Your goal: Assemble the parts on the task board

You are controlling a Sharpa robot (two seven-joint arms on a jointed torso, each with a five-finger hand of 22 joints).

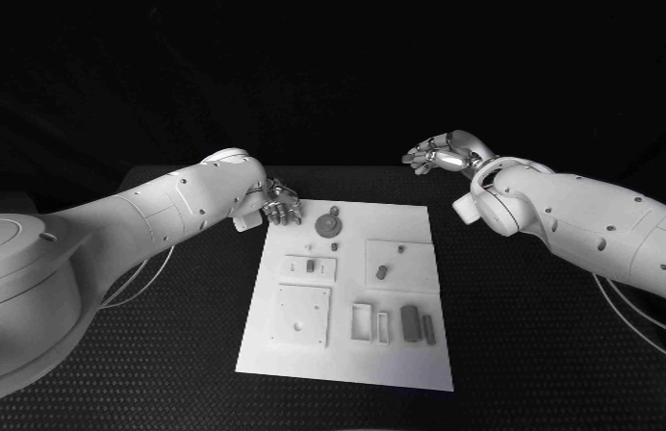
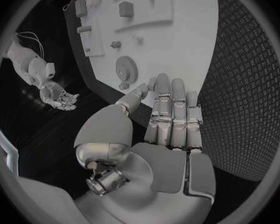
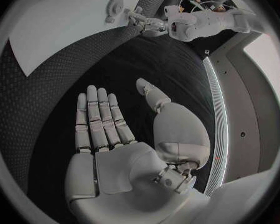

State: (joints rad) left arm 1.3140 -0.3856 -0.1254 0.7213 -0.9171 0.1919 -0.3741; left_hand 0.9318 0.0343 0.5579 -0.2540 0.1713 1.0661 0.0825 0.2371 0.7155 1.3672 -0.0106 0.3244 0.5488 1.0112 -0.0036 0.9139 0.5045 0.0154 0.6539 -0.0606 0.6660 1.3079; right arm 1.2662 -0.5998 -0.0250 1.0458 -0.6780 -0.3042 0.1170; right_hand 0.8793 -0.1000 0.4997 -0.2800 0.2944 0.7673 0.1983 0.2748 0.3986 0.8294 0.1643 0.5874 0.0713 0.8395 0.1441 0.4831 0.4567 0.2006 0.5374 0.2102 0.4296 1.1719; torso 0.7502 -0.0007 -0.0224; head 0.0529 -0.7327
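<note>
Empty: left hand point(image 1: 282, 202) fingers straight beside task board point(image 1: 354, 354); right hand point(image 1: 442, 154) loosely spread.

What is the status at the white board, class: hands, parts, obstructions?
Left hand slightly open, by the white task board corner near the round toothed gear. Right hand open, off the board. Nothing blocking.

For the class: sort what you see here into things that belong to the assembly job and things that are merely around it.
Belongs to the job:
task board
gear
small parts
left hand
right hand

Merely around:
black table
</note>
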